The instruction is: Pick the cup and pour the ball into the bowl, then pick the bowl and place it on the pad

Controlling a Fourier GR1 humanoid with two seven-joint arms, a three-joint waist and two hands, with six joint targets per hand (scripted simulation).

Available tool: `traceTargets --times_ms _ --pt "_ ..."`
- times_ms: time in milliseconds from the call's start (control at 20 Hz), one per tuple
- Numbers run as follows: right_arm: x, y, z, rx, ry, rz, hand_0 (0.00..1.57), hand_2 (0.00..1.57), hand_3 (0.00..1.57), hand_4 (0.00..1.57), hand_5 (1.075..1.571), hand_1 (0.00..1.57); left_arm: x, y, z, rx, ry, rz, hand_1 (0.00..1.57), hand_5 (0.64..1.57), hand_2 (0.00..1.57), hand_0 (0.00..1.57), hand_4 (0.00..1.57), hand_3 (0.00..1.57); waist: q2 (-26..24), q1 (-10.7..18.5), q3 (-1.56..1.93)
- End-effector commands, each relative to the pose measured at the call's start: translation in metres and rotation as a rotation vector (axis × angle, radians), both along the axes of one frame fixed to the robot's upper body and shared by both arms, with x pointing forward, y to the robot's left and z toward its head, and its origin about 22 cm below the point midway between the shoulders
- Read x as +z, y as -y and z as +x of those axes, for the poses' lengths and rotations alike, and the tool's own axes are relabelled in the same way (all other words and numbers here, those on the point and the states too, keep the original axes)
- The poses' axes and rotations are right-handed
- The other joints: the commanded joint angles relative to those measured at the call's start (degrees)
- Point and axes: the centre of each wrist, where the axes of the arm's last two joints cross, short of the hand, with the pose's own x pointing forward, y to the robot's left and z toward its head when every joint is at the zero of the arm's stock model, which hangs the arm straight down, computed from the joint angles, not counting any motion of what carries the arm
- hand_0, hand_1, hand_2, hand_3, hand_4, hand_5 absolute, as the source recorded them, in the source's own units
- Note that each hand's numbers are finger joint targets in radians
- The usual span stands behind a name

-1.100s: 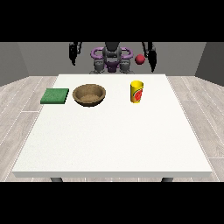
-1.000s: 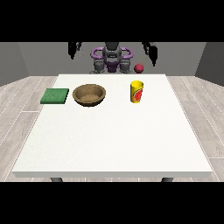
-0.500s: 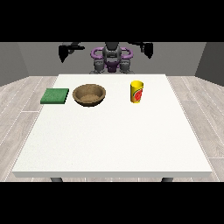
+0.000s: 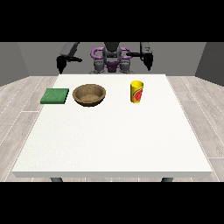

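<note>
Both hands have been lowered from outstretched to hanging at the table's far edge: the hand at the view's left [image 4: 61,64] and the hand at the view's right [image 4: 148,60]; finger states cannot be told. The cup [image 4: 137,91], untouched, stands upright, mouth up, right of the bowl [image 4: 89,94] and pad [image 4: 55,96]. No ball is visible, possibly inside the cup.

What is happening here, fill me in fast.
Nothing is being handled yet. The robot stands behind the white table with both arms raised; the hand at the view's left and the hand at the view's right hang over the far edge, touching nothing. The yellow cup stands upright on the table, the wooden bowl sits to its left in the view, and the green pad lies further left. No ball is visible.
</note>
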Motion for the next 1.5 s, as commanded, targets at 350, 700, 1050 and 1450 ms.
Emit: traceTargets --times_ms 350,700,1050,1450 --pt "0.013 0.002 0.050 0.085 0.169 0.018 0.00 0.00 0.00 0.00 1.548 0.00 0.015 -0.017 0.070 0.068 0.144 0.033 0.00 1.466 0.00 0.00 0.00 0.00 12.4 -2.9 -0.01" --pt "0.007 0.005 0.061 0.051 0.209 0.040 0.00 0.00 0.00 0.00 1.549 0.00 -0.004 -0.049 0.080 0.077 0.171 0.030 0.00 1.416 0.00 0.00 0.00 0.00 15.4 -2.3 -0.01" --pt "0.015 0.009 0.073 0.083 0.282 0.013 0.00 0.00 0.00 0.00 1.548 0.00 0.004 -0.047 0.107 0.138 0.232 0.031 0.00 1.393 0.00 0.00 0.00 0.00 19.6 -5.2 -0.02" --pt "0.014 0.037 0.070 0.129 0.291 0.006 0.00 0.00 0.00 0.00 1.541 0.00 0.021 -0.046 0.128 0.179 0.243 0.021 0.00 1.411 0.00 0.00 0.00 0.00 21.6 -8.1 0.00"
